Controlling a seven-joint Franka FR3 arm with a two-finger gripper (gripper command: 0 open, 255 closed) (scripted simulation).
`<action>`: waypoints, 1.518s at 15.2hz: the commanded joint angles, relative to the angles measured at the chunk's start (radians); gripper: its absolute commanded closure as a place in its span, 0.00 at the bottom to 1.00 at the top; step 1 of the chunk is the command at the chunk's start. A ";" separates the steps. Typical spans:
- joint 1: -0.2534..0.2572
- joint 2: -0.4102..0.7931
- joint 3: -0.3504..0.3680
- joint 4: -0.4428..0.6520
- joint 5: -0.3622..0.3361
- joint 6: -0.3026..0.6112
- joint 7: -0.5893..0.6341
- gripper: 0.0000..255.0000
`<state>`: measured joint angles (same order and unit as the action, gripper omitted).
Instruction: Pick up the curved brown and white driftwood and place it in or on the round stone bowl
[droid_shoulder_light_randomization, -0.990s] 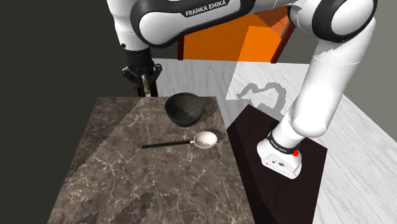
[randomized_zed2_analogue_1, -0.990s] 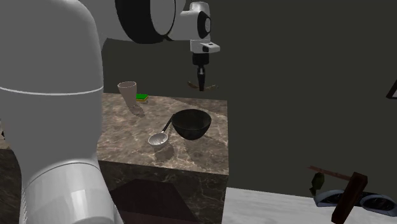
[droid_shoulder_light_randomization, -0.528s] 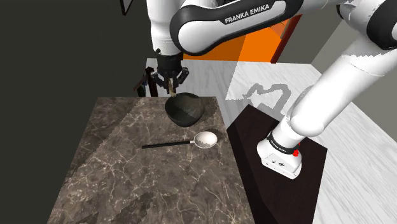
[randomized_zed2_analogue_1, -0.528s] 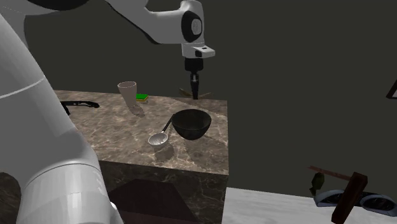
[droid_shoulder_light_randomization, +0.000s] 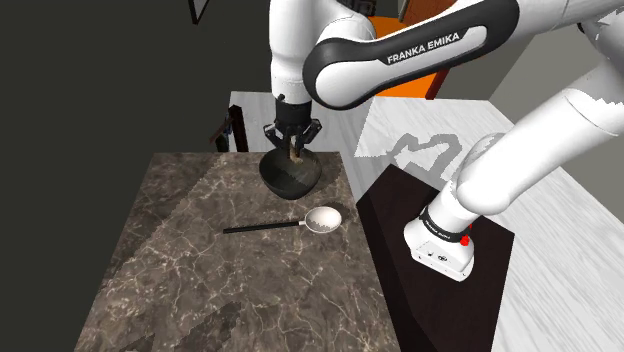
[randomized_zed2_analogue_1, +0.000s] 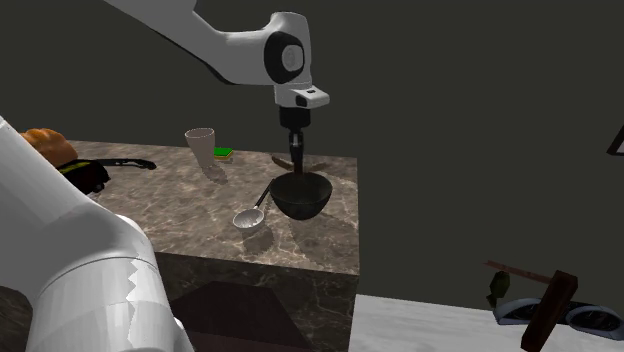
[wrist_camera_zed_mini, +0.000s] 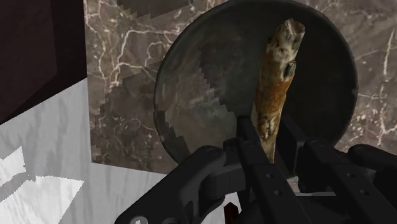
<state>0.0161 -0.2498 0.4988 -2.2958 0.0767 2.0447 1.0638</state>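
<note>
Starting from the second exterior view's left, a pale cup (randomized_zed2_analogue_1: 201, 146) stands on the marble-patterned table (randomized_zed2_analogue_1: 190, 215). It is well to the left of the round dark bowl (randomized_zed2_analogue_1: 303, 196) and farther back than it. A small green sponge (randomized_zed2_analogue_1: 222, 153) lies just beside the cup, on the side nearer the bowl.

Next comes a spoon (randomized_zed2_analogue_1: 251, 214), lying near the bowl on its left. Its pale scoop points away from the bowl and its dark handle angles toward the bowl's rim. The shoulder view shows the spoon apart from the bowl.

The bowl sits upright close to the table's right edge. Directly above it hangs the black gripper (randomized_zed2_analogue_1: 296, 163), pointing straight down with its tips about level with the rim. Its two fingers (wrist_camera_zed_mini: 247, 139) are closed on the curved brown and white driftwood (wrist_camera_zed_mini: 275, 73), pinching it between them. In the wrist view the piece runs out from the fingertips across the bowl's hollow, its pale mottled end toward the far rim. The driftwood is held over the bowl, and whether it touches the inside cannot be told.
</note>
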 joint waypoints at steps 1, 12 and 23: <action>0.000 0.007 0.002 -0.020 -0.002 0.028 0.002 1.00; -0.004 0.050 0.015 -0.071 -0.019 0.117 0.020 1.00; 0.000 0.018 0.007 -0.029 -0.006 0.046 0.009 0.00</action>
<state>0.0143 -0.2202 0.5087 -2.3424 0.0663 2.1201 1.0755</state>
